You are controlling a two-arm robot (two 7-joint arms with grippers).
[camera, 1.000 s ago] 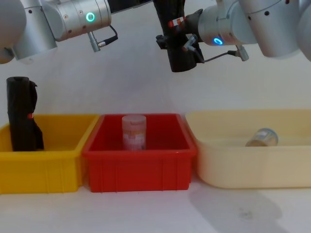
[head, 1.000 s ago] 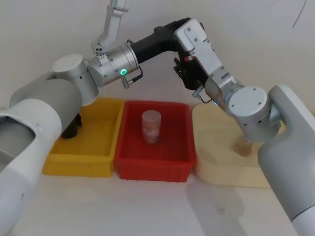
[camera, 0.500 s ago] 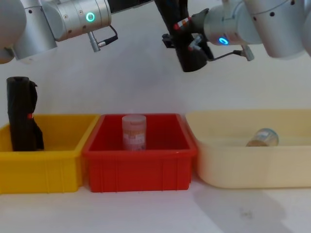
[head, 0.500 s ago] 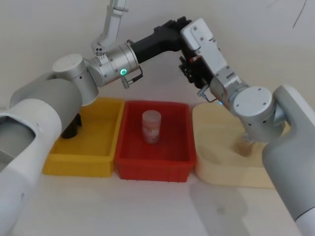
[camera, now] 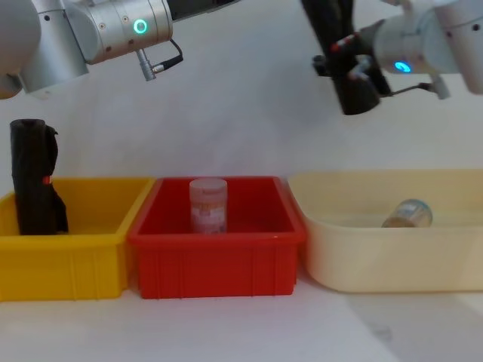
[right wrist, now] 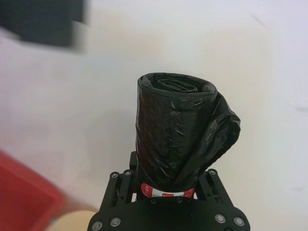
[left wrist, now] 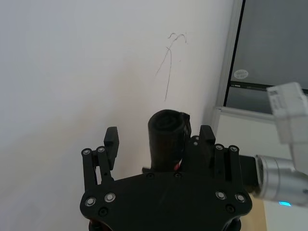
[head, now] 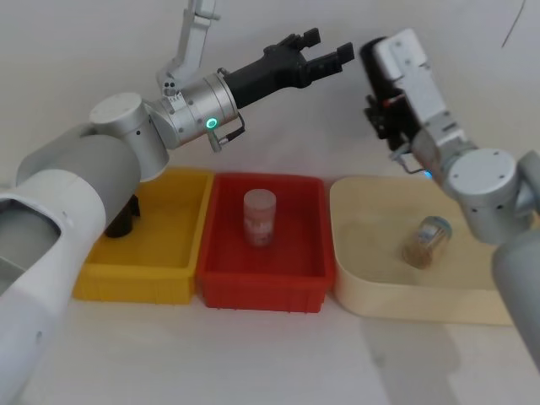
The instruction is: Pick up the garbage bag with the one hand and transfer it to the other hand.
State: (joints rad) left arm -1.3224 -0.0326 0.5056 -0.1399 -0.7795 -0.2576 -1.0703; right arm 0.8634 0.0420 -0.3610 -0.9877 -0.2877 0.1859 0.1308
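I take the red bin (head: 263,245) as my landmark. The garbage bag (camera: 341,56) is high in the air above and to the right of it, over the left part of the cream tub (camera: 392,249), and it tilts a little with its top leaning toward the red bin's side. My right gripper (right wrist: 166,190), the arm with the blue ring, has its jaws clamped on the bag near the red-and-white label, and the roll stands up out of the jaws in the right wrist view.

My left gripper (head: 319,52), on the green-ringed arm, hangs above the red bin's far side with its jaws apart and nothing between them. In the left wrist view the bag (left wrist: 168,139) sits just beyond those open jaws, apart from them.

Inside the red bin a pale jar (camera: 207,204) stands upright. Left of the red bin, the yellow bin (camera: 68,260) holds a second black roll (camera: 34,177) standing at its far left end. In the cream tub a small jar (head: 426,239) lies on its side.
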